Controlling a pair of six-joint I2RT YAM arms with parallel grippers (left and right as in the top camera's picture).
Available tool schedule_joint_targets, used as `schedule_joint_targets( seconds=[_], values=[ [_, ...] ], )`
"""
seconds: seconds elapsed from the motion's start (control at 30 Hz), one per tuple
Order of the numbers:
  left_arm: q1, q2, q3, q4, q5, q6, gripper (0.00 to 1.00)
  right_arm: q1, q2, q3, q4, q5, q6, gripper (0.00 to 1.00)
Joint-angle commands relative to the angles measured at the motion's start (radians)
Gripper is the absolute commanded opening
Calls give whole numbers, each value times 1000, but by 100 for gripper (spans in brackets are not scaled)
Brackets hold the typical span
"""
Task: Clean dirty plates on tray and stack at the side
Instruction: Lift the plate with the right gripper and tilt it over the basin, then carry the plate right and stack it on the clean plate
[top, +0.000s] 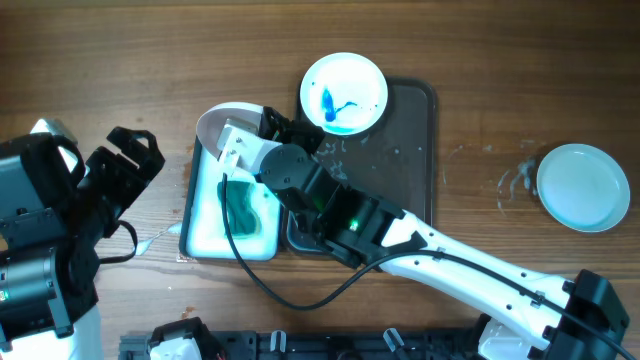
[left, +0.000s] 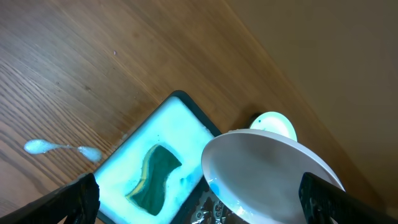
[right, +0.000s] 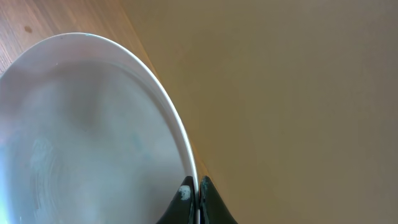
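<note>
- Pinching the held plate by its rim, the right gripper is clenched tight on the edge. The plate is tilted, off the dark tray and up over the white tray.
- Held plate looks mostly white in right wrist view, w/ a faint bluish film. Left wrist view shows a small blue trace at its low rim. Not being wiped now, prob. about to be let go.
- Left gripper hangs wide open w/ nothing in it, left of the teal sponge lying in the white tray.
- Next move, as I judge it: right gripper opens and lets the plate go while the left stays open. It's a thin pinch grip, so go light or the plate could twist out.
- Dark tray sits just beside the white tray, wet w/ droplets. The dirty plate, blue smears in its ctr, sits at the far left corner, overlapping the rim.
- Clean plate lies alone on the counter, well to the right. That's the stack spot, w/ one plate done.
- Counter is wood grain, w/ foam smears beside the clean plate and another left of the white tray.
- Beyond the counter edge there's only a plain tan surface; can't tell floor or wall.
</note>
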Motion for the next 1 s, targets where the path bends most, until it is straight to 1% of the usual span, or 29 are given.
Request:
schedule_joint_targets(
  seconds=[0.0, 0.33, 0.37, 0.43, 0.47, 0.5, 0.53, 0.57, 0.6, 0.63, 0.67, 0.73, 0.77, 0.8, 0.83, 0.9, 0.97],
  values=[
    [7, 6, 11, 3, 12, -10, 100, 5, 4, 21, 10, 9, -5, 4],
    [7, 6, 11, 3, 12, -10, 100, 5, 4, 21, 14, 10, -6, 4],
    [7, 6, 11, 3, 12, -10, 100, 5, 4, 21, 21, 9, 3, 4],
    [7, 6, 11, 3, 12, -10, 100, 6, 11, 18, 24, -7, 110, 4],
    [7, 6, 11, 3, 12, -10, 100, 5, 24, 18, 13, 56, -60, 4],
    [7, 6, 11, 3, 12, -10, 100, -8, 43, 18, 76, 182, -169, 4],
    [7, 6, 11, 3, 12, -9, 100, 2, 47, 18, 117, 173, -143, 4],
    [7, 6, 11, 3, 12, -10, 100, 31, 47, 18, 115, 160, -275, 4],
    [7, 6, 11, 3, 12, -10, 100, 38, 48, 18, 134, 163, -328, 4],
    [7, 6, 11, 3, 12, -10, 100, 39, 48, 18, 167, 142, -232, 4],
    [7, 6, 11, 3, 12, -10, 100, 39, 48, 18, 147, 109, -111, 4],
    [7, 6, 11, 3, 12, -10, 100, 2, 50, 18, -3, 58, 214, 4],
    [7, 6, 11, 3, 12, -10, 100, -51, 50, 18, -104, 3, 482, 4],
    [7, 6, 11, 3, 12, -10, 100, -126, 49, 18, -202, -105, 759, 4],
    [7, 6, 11, 3, 12, -10, 100, -208, 37, 18, -277, -228, 929, 4],
    [7, 6, 11, 3, 12, -10, 100, -374, -21, 19, -383, -466, 1170, 4],
    [7, 6, 11, 3, 12, -10, 100, -577, -86, 19, -459, -677, 1295, 4]
  ],
)
